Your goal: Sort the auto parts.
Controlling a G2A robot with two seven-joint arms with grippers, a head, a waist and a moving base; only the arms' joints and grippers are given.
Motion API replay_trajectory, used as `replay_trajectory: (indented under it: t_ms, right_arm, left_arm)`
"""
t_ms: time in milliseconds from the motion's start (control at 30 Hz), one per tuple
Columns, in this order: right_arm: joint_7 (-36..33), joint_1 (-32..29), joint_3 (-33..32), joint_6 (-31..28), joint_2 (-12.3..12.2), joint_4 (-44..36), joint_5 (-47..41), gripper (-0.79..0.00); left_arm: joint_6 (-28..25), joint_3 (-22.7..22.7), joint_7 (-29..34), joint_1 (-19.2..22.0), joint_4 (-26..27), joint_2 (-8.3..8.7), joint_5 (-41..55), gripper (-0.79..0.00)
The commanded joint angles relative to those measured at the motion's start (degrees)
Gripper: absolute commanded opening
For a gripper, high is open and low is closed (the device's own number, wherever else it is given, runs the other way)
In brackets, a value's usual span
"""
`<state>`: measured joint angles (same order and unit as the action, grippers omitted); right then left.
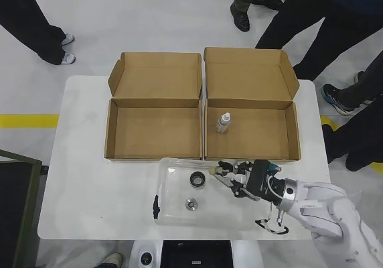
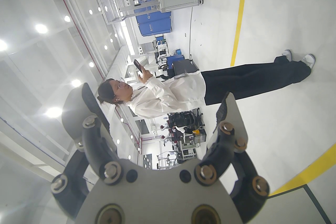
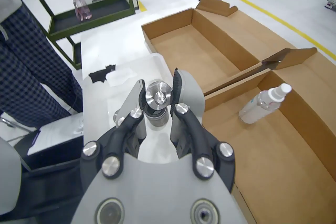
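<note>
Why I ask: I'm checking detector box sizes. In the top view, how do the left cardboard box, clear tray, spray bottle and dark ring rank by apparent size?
1-2. left cardboard box and clear tray: too close to rank; the box leads only if its flap counts.
3. spray bottle
4. dark ring, smallest.

The top camera looks straight down on the desk (image 1: 78,134) from well above, taking in all of it and the floor around. The right wrist camera sits close behind the right pincer (image 3: 159,87), low over the clear tray (image 3: 155,61), with the metal part (image 3: 158,96) in its jaws near the lens, and faces across the desk. Both views share the tray, the cardboard boxes (image 1: 155,130) and the spray bottle (image 1: 223,122). The left wrist camera faces past the left pincer (image 2: 157,93), rolled sideways, into the hall. Its yellow floor line (image 2: 240,7) may be the top view's.
</note>
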<state>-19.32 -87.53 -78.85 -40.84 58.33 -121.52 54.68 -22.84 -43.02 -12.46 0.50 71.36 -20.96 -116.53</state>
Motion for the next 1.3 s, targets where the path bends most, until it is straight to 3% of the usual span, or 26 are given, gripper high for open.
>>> replay_trajectory:
  t_ms: [0,300,467,767,1067,1267]
  right_arm:
    - [1.41,0.23,-0.65,1.40,0.08,1.18,-3.19,-0.785]
    - [4.89,0.88,-0.74,7.93,0.66,6.19,-16.25,-0.785]
    - [6.59,1.43,-1.27,10.51,0.91,7.67,-18.72,-0.785]
    - [9.31,1.61,-3.68,10.04,1.10,8.82,-24.83,-0.785]
    - [8.00,2.25,-5.03,8.73,1.05,8.78,-24.30,-0.785]
    - [6.48,2.59,-6.04,8.06,0.86,9.17,-18.26,-0.785]
  left_arm:
    - [0.00,0.00,0.00,0.00,0.00,0.00,0.00,0.000]
    - [0.00,0.00,0.00,0.00,0.00,0.00,0.00,0.000]
    - [0.00,0.00,0.00,0.00,0.00,0.00,0.00,0.000]
    - [0.00,0.00,0.00,0.00,0.00,0.00,0.00,0.000]
    - [0.00,0.00,0.00,0.00,0.00,0.00,0.00,0.000]
    - [0.00,0.00,0.00,0.00,0.00,0.00,0.00,0.000]
